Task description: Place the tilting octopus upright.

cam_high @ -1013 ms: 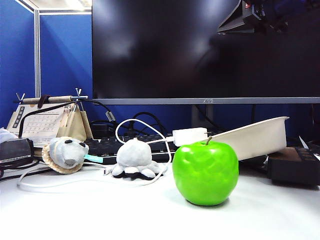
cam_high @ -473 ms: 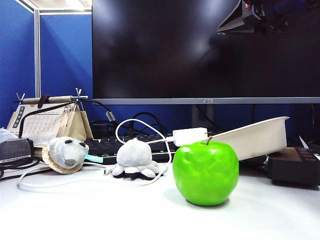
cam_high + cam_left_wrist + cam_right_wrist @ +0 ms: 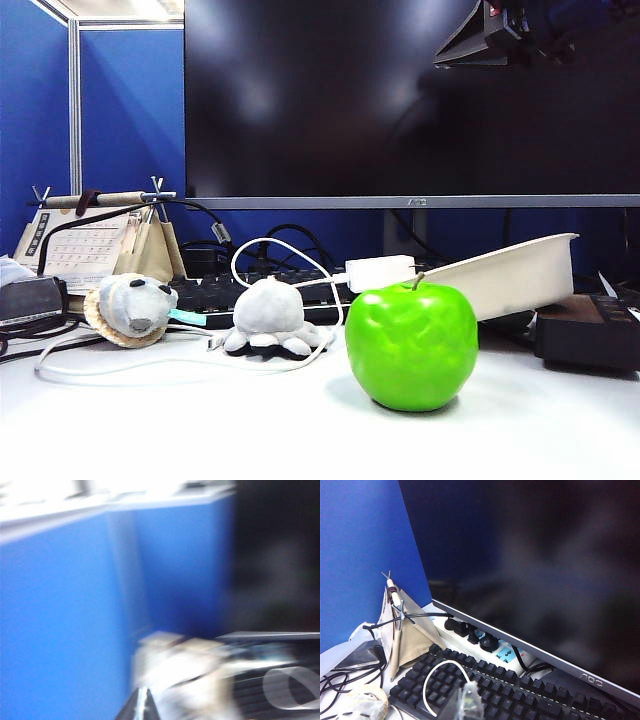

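Note:
The octopus [image 3: 268,318], small and light grey, rests on the white table in front of the keyboard with its dome up and its stubby tentacles spread. It is left of the green apple [image 3: 410,345]. No gripper is near it in the exterior view. My left gripper [image 3: 141,706] shows only in the motion-blurred left wrist view, its fingers pressed together to a point with nothing between them. My right gripper [image 3: 468,702] hangs shut and empty high above the black keyboard [image 3: 510,690]. Neither wrist view shows the octopus.
A grey plush animal head [image 3: 130,308] with a tan ruff lies at the left. A white cable [image 3: 150,365] loops round the octopus. Behind stand a desk calendar [image 3: 85,245], a large monitor [image 3: 400,100] and a tilted white tray [image 3: 520,275]. A dark arm part [image 3: 490,35] hangs top right.
Nothing on the table has moved in the exterior view. The left wrist view is smeared by motion.

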`<state>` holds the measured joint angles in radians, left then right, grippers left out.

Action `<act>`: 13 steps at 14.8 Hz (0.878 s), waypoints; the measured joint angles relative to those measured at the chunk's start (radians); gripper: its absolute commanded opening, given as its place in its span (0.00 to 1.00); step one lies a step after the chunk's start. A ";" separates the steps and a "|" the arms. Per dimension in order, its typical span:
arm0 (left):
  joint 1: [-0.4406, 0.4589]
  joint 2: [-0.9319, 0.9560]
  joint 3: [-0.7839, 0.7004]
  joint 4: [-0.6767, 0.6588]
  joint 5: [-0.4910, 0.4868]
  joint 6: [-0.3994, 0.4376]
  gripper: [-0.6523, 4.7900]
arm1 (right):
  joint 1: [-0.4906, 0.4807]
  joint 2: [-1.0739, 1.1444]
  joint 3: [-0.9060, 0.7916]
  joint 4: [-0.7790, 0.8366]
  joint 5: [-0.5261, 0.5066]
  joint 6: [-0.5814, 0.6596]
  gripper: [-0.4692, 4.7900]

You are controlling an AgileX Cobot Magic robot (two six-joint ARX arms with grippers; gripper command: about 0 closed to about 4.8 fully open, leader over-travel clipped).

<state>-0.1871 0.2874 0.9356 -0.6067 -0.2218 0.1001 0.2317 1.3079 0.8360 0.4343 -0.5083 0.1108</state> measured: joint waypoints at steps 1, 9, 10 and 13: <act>0.098 -0.001 0.000 -0.033 0.012 -0.005 0.11 | 0.000 0.000 0.000 0.000 0.000 0.000 0.09; 0.237 -0.002 -0.059 -0.056 0.182 -0.008 0.11 | -0.001 0.000 0.000 0.000 0.000 0.000 0.09; 0.228 -0.003 -0.111 0.003 0.184 -0.008 0.11 | -0.001 0.000 0.000 0.000 0.000 0.000 0.09; 0.228 -0.001 -0.303 0.163 0.300 -0.009 0.11 | -0.001 0.000 0.000 0.000 0.000 0.000 0.09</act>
<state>0.0406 0.2867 0.6327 -0.4442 0.0784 0.0910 0.2310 1.3079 0.8360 0.4339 -0.5079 0.1108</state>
